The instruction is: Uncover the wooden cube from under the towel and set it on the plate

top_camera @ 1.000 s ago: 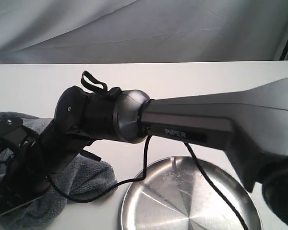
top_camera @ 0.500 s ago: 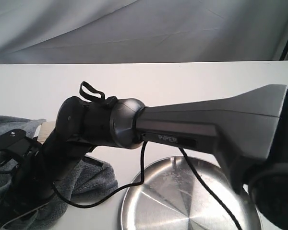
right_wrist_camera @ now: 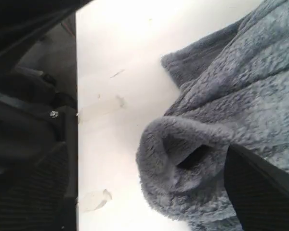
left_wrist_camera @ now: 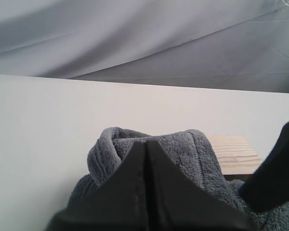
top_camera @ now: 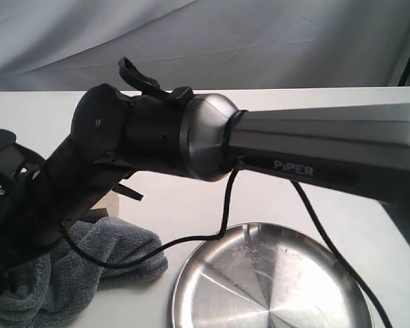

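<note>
The pale, light-tan wooden cube [left_wrist_camera: 233, 154] is largely uncovered. It stands on the white counter [left_wrist_camera: 38, 134] behind a fold of the plush dark grey-blue towel [left_wrist_camera: 183, 149], which appears to press against its near side and hides its lower part. The grained top is bare. In the exterior view only a pale sliver of the cube shows under the right arm [top_camera: 314, 157].

I judge the block light, stiff and dry, and not fragile. Its flat faces should take a firm pinch without slipping. The best hold looks like two opposite side faces, taken squarely and high enough to clear the soft pile, which could get caught between finger and wood. The round, shiny stainless-steel plate [top_camera: 212, 301] lies bare, beside the towel heap.

The left tool [left_wrist_camera: 145, 149] is closed, its fingers meeting along a seam, and nothing shows between them. The right tool [right_wrist_camera: 168, 86] seems to stand open. One dark finger [right_wrist_camera: 260, 192] lies beside a loose towel fold, and nothing looks pinched.

A second ago the towel reached higher at the left edge of the exterior view and hid the cube. Now it is slumped in a lower heap, and the right arm sits higher and more level.
</note>
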Robot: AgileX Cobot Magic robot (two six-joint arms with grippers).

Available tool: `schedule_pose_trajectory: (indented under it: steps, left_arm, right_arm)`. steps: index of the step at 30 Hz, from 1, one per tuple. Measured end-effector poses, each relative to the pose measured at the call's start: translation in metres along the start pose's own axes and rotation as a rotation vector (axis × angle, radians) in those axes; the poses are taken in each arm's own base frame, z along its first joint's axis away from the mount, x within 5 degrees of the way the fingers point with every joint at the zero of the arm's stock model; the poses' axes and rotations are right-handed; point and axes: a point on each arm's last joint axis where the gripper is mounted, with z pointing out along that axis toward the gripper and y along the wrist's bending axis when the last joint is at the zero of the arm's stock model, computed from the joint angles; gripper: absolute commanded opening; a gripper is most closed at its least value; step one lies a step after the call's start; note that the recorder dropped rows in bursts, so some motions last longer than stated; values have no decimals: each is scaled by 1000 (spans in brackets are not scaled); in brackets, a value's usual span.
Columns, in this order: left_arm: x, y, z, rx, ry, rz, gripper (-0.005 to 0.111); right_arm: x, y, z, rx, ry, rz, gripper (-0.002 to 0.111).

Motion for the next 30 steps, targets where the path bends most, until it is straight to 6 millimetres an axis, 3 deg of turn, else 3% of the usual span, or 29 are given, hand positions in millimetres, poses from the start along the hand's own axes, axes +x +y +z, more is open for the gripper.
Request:
schedule_pose_trajectory:
  steps: [4,10,12,15,19,22,27,30]
  left_arm:
    - [0,0,0,0,0,0,0]
    - [0,0,0,0,0,0,0]
    - [0,0,0,0,0,0,0]
    - [0,0,0,0,0,0,0]
    - [0,0,0,0,0,0,0]
    - [0,0,0,0,0,0,0]
    - [0,0,0,0,0,0,0]
    - [0,0,0,0,0,0,0]
  right_arm:
    - [-16,-9,-15,140,-137,104,81]
    - [-26,-42,-33,253,-313,328,80]
    - [-24,-54,-33,268,-340,413,77]
    - [-13,-73,-15,274,-336,519,72]
    - [-7,-65,5,262,-287,454,59]
    - [-7,-47,17,242,-264,376,42]
    - [6,-38,47,224,-200,355,17]
    - [9,-35,51,210,-174,349,11]
